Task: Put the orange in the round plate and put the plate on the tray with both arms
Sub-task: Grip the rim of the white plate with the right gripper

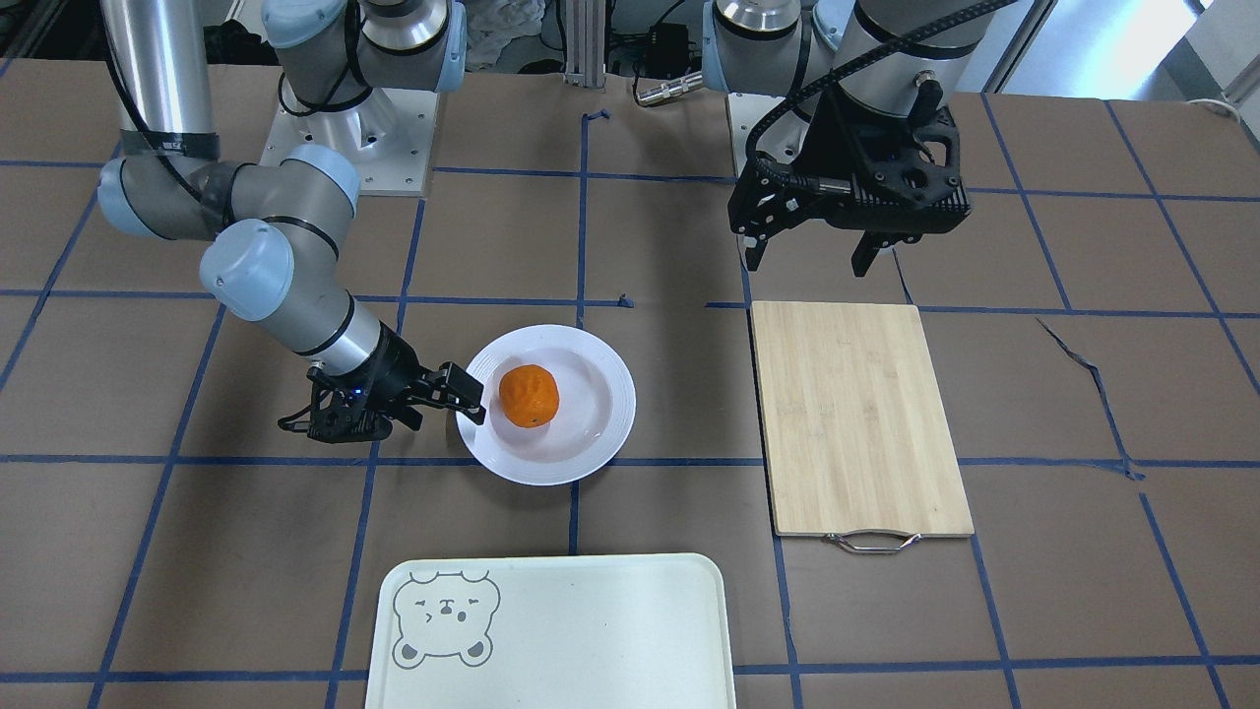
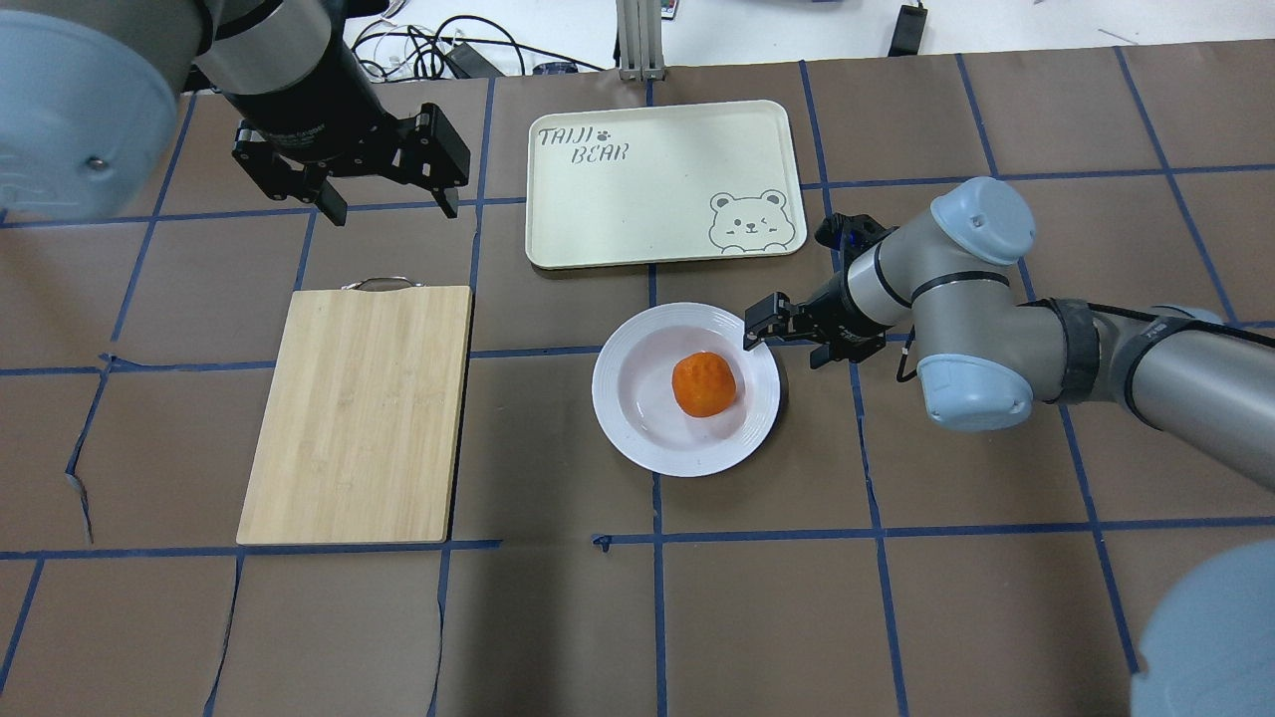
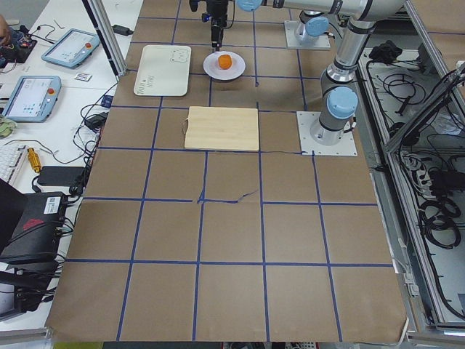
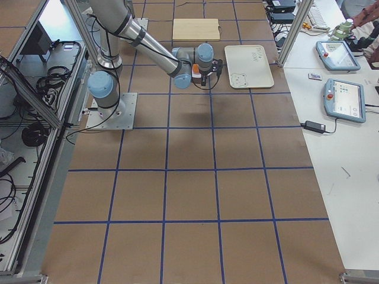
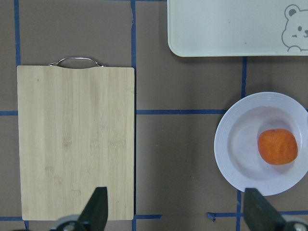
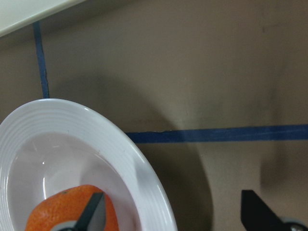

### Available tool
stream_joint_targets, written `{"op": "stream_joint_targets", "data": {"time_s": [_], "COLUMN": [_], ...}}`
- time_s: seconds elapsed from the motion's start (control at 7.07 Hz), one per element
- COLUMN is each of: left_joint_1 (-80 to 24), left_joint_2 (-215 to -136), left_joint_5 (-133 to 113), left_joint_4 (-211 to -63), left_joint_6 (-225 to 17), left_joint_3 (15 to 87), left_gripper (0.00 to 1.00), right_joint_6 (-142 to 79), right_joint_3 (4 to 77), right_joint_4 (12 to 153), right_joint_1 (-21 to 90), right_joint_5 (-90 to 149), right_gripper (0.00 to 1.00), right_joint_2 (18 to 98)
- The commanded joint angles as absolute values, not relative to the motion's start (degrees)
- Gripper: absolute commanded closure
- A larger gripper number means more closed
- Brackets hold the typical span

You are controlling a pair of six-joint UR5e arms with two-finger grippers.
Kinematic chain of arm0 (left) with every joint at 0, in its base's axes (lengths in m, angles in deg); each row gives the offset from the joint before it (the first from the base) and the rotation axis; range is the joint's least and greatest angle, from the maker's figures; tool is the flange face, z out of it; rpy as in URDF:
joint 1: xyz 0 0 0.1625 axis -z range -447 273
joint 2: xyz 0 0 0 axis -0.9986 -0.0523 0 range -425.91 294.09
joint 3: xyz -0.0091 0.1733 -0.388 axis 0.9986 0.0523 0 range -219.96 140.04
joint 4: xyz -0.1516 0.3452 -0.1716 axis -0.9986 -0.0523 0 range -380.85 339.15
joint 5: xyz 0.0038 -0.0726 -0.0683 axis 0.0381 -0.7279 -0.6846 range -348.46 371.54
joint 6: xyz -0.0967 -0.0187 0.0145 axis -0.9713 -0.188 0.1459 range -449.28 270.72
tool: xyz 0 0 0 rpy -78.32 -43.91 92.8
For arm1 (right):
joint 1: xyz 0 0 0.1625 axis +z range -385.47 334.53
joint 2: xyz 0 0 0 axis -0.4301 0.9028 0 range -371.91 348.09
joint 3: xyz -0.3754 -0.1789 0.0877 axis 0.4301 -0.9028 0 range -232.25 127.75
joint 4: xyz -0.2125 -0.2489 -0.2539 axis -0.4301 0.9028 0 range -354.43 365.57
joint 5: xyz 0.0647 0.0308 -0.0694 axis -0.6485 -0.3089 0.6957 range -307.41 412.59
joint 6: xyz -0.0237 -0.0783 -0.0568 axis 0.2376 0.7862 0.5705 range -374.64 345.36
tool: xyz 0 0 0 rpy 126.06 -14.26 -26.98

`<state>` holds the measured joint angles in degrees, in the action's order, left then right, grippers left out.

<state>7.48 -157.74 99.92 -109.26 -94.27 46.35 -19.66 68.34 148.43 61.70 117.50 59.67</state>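
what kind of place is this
Probably a robotics lab work cell: a left arm and a right arm mounted on a table gridded with blue tape, with teach pendants and loose cables alongside.

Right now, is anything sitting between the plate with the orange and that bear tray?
Nothing visible. Only bare table lies between the round plate and the tray; the bamboo board sits off to the side, out of the path.
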Motion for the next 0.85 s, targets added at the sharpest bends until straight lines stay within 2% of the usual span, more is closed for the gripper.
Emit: {"op": "stream_joint_targets", "data": {"time_s": [0.0,0.42,0.57,0.71], "left_joint_1": [7.48,7.22,7.30,7.22], "left_joint_2": [-157.49,-156.96,-156.96,-156.87], "left_joint_5": [99.96,99.96,99.96,99.96], "left_joint_4": [-109.45,-109.45,-109.45,-109.45], "left_joint_6": [-94.20,-94.20,-94.20,-94.12], "left_joint_3": [46.52,46.96,47.14,47.31], "left_gripper": [0.00,0.00,0.00,0.00], "right_joint_6": [-21.14,-24.57,-26.06,-30.25], "right_joint_3": [70.08,72.81,73.60,73.69], "right_joint_4": [151.02,155.41,156.03,155.69], "right_joint_1": [62.06,63.99,64.00,64.35], "right_joint_5": [117.45,117.63,117.97,117.89], "right_gripper": [0.03,0.04,0.10,0.21], "right_joint_2": [59.37,58.32,58.23,58.32]}}
